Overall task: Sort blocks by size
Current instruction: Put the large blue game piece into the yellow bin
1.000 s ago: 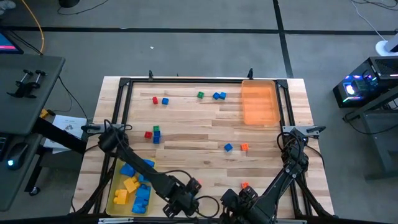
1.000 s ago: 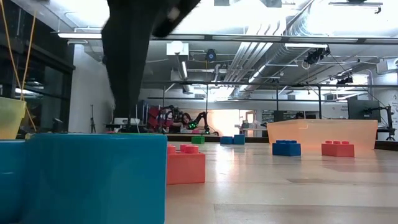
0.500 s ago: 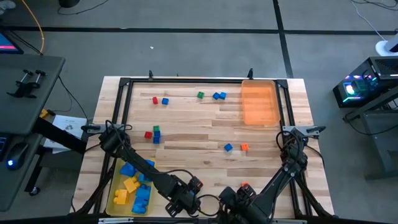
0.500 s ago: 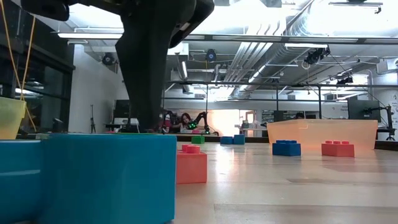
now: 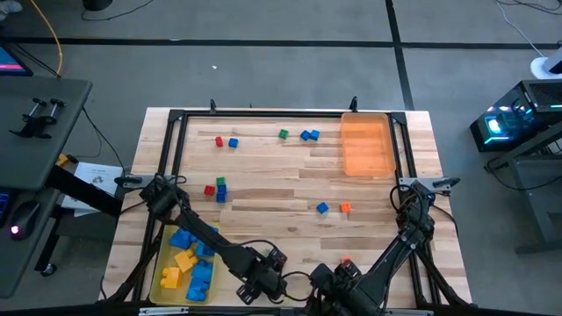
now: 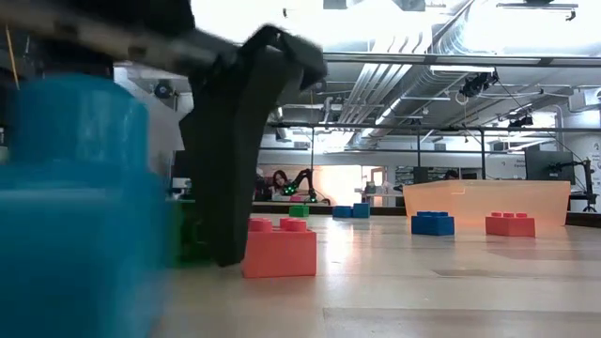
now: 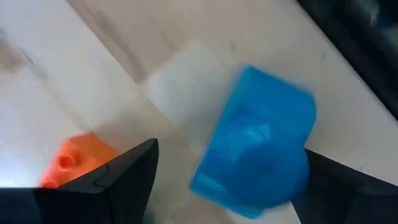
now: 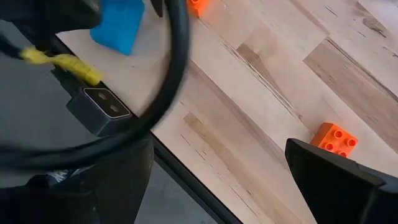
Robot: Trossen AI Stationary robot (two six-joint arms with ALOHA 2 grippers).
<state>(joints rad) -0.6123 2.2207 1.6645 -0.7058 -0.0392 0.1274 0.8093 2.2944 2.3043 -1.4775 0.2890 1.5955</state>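
Observation:
A large blue block (image 7: 255,149) lies tilted at the table's near edge, close in front of the low camera (image 6: 80,207). My left gripper (image 7: 230,186) stands open over it, pointing steeply down, one finger on each side (image 5: 261,283). The gripper hides the block in the high view. A small orange block (image 7: 74,163) rests on the table beside it (image 6: 280,249). My right gripper (image 5: 338,281) hangs open above the near edge with nothing between its fingers. Another orange block (image 8: 336,138) lies under it. My left gripper comes at the blue block from above with its fingers spread. One finger (image 7: 339,183) lies against the block's side (image 7: 303,152). The other finger (image 7: 124,180) stands clear of it. The block sits tilted, with one end raised off the table.
The yellow tray (image 5: 161,283) at the near left holds larger blue and yellow blocks. The orange tray (image 5: 367,145) stands at the far right. Small red (image 5: 219,140), green (image 5: 283,134) and blue (image 5: 322,208) blocks lie scattered across the middle and far part of the table.
My left gripper has come down over the blue block, still open. The block lay flat a second ago. It has since tipped up and shifted, and it shows blurred in the low view. The right arm has kept still.

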